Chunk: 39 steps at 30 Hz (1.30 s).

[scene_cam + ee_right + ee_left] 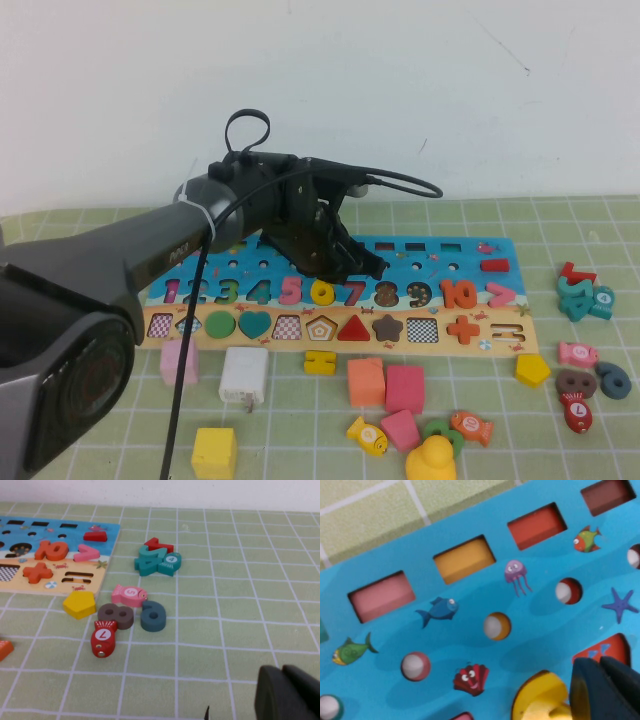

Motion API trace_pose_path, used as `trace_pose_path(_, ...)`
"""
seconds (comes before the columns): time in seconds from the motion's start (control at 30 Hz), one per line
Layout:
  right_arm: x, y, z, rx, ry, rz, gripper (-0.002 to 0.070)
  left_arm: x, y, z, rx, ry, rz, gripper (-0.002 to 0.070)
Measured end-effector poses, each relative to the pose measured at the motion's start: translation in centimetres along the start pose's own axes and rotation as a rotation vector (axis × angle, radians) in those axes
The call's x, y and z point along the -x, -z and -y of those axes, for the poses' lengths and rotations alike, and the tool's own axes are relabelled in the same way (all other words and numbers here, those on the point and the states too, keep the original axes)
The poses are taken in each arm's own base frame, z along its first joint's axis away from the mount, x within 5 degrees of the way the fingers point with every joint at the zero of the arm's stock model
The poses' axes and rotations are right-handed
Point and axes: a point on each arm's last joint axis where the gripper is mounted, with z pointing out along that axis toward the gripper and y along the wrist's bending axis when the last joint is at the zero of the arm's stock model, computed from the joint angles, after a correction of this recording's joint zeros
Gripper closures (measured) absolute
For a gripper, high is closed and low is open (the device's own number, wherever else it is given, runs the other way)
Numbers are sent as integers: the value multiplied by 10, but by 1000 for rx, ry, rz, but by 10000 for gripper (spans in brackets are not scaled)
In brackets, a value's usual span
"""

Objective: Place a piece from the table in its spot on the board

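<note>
The board (420, 250) lies across the table, with a blue band of numerals above a tan strip of shapes. The piece, a yellow 6 (322, 291), sits in the numeral row between the pink 5 and the red 7. My left gripper (350, 266) hovers low over the board just behind that numeral. In the left wrist view its dark fingers (598, 667) are pressed together with nothing between them, right beside the yellow piece (540, 697). My right gripper (282, 672) is shut above bare mat, away from the board (30, 580), and does not show in the high view.
In front of the board lie a yellow equals sign (320, 361), a white block (243, 374), orange (365, 381) and pink (404, 388) cubes, a yellow cube (214, 452) and a yellow duck (432, 462). Teal numerals (585, 298) and fish pieces lie right of the board.
</note>
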Motion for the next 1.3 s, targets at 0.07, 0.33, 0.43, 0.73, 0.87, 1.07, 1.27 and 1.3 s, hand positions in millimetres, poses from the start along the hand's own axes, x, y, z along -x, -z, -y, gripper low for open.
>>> trace_pose_path(0.07, 0, 0, 0, 0, 0, 0, 678, 0, -1, -1, 8, -9, -2, 675)
trace_pose_path(0.33, 0, 0, 0, 0, 0, 0, 678, -1, -1, -1, 14, -19, -5, 675)
trace_pose_path(0.43, 0, 0, 0, 0, 0, 0, 678, 0, 0, -1, 16, -40, -3, 675)
trace_pose_path(0.73, 0, 0, 0, 0, 0, 0, 678, 20, 92, 10, 48, -247, 128, 675)
trace_pose_path(0.87, 0, 0, 0, 0, 0, 0, 678, 2, 148, 14, 75, -275, 203, 676)
trace_pose_path(1.07, 0, 0, 0, 0, 0, 0, 678, -59, 198, 18, 59, -218, 330, 675)
trace_pose_path(1.27, 0, 0, 0, 0, 0, 0, 678, -123, 246, 20, 58, -197, 433, 676)
trace_pose_path(1.3, 0, 0, 0, 0, 0, 0, 678, -134, 250, 20, 58, -196, 432, 676)
